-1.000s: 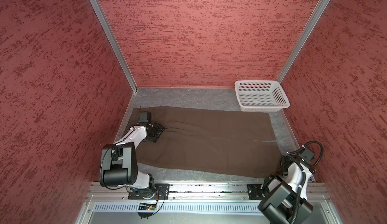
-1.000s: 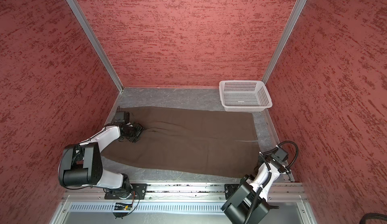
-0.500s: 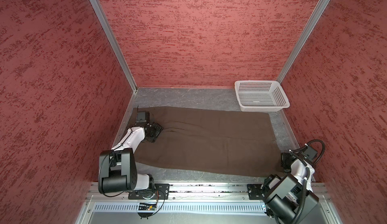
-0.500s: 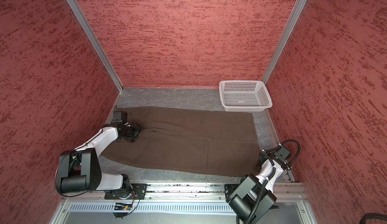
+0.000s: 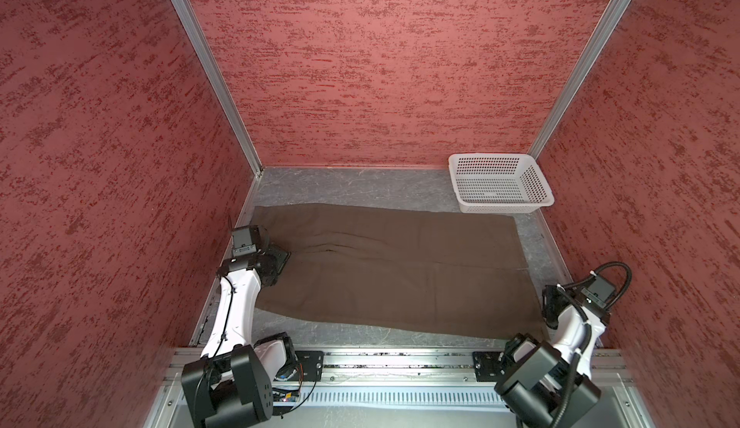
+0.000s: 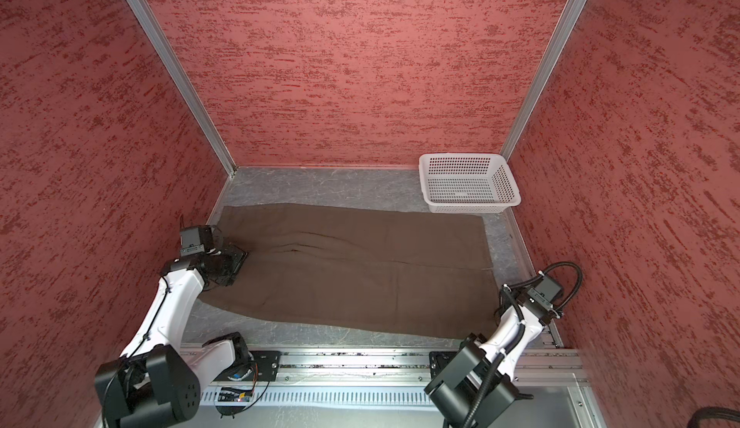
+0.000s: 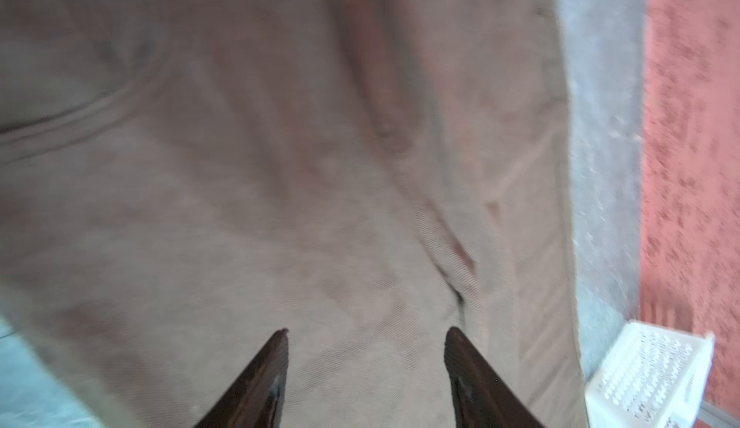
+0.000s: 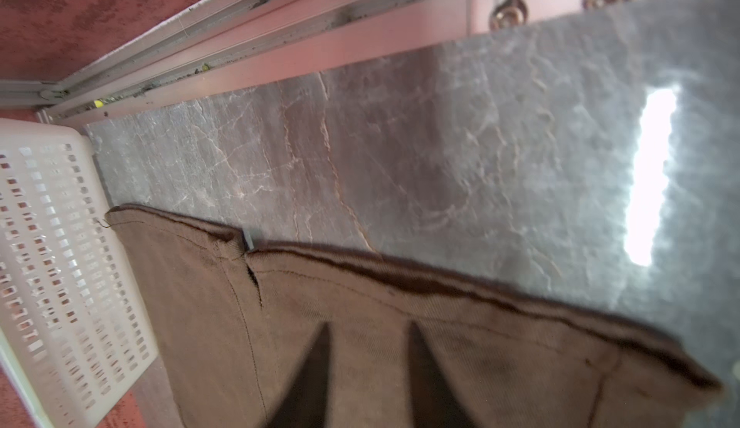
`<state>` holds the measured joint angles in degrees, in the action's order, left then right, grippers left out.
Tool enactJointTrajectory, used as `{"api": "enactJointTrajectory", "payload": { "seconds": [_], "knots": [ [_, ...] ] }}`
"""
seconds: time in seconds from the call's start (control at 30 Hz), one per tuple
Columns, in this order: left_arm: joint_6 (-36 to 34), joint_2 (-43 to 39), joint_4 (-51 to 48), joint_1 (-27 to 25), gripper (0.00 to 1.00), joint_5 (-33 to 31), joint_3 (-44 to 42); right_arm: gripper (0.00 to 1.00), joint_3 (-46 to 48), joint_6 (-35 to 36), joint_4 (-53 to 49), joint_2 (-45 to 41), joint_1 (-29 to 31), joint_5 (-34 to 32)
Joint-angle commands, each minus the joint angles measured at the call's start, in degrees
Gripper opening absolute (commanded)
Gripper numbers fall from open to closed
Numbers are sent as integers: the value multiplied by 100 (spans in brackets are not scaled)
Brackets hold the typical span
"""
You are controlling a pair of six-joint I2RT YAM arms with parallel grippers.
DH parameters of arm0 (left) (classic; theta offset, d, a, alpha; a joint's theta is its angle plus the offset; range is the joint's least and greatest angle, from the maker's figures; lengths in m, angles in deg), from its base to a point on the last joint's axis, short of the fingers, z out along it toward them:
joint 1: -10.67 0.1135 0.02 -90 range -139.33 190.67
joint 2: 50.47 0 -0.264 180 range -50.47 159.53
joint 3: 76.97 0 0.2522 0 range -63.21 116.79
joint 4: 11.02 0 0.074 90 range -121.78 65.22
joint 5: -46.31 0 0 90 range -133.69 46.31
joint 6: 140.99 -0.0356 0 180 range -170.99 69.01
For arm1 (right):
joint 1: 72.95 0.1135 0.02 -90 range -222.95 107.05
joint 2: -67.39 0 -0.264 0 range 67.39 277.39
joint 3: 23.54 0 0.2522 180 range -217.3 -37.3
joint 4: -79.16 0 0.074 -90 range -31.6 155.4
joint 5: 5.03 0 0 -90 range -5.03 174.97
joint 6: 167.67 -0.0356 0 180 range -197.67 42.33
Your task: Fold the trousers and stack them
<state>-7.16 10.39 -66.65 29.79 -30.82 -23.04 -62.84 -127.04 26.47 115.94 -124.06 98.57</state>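
Note:
The dark brown trousers (image 5: pixel 392 270) (image 6: pixel 352 274) lie flat and spread across the table in both top views, waist at the left, leg hems at the right. My left gripper (image 5: pixel 280 260) (image 6: pixel 237 260) hovers low over the waist end. In the left wrist view it (image 7: pixel 366 332) is open, with only cloth (image 7: pixel 280 166) showing between its fingers. My right gripper (image 5: pixel 549 310) (image 6: pixel 505 298) sits at the near right corner by the hems. The right wrist view shows it (image 8: pixel 369 328) open just above the hem cloth (image 8: pixel 480 346), nothing pinched.
A white perforated basket (image 5: pixel 500 184) (image 6: pixel 468 184) stands at the back right corner, close to the far hem, also seen as basket (image 8: pixel 60 266) and basket (image 7: pixel 648 374). Bare grey marble table (image 5: pixel 360 186) runs behind the trousers. Red walls close three sides.
The left gripper has slid slightly left and nearer along the waist. The right arm has risen a little and moved slightly away from the near edge over the hems.

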Motion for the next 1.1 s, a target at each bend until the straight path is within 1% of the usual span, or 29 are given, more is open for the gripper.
{"api": "enactJointTrajectory", "payload": {
  "seconds": [0.0,0.1,0.13,0.17,0.27,0.4,0.5,0.57,0.7,0.9,1.07],
  "knots": [
    [-120,125,-60,132,64,236,-6,70,210,-189,-430,-175,-26,-264],
    [-146,370,-1,132,69,276,85,82,116,-102,-725,-167,-49,-218],
    [-162,467,45,136,70,297,95,89,34,-57,-893,-155,-61,-232],
    [-154,553,90,136,73,330,101,98,-42,9,-1001,-132,-65,-253],
    [-138,787,259,145,76,460,95,99,-118,-58,-1260,-57,-83,-341],
    [-145,985,375,145,76,522,105,99,-156,-131,-1390,-33,-96,-437],
    [-162,1107,415,145,76,538,158,99,-366,-178,-1480,-66,-109,-472],
    [-173,1179,452,146,76,533,191,99,-490,-66,-1464,-110,-118,-538],
    [-174,1294,545,147,77,532,229,99,-342,49,-1457,-303,-118,-350],
    [-147,1517,693,160,76,586,249,99,-149,-109,-1458,-565,-118,-501],
    [-145,1793,807,154,76,638,264,99,-70,-286,-1383,-376,-118,-708]
  ]
}}
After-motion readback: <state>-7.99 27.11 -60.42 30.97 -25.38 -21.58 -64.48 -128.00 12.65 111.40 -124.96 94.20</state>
